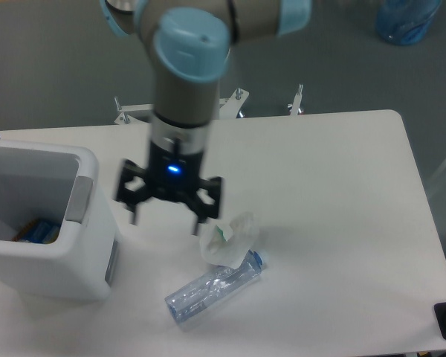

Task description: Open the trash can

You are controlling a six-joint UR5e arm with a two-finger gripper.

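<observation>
A white desk (320, 186) stands on grey floor (52, 67). The trash can (48, 253), open-topped, is cut off at left. The hand (166, 220), motion-blurred, hangs spread and empty.

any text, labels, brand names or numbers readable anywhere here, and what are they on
None can be read.
Clear plastic bottle: no label text visible.
Trash can: plain white, no markings; the colored item inside is too small and blurred to read.
Gripper: only a blue light, no lettering.
</observation>
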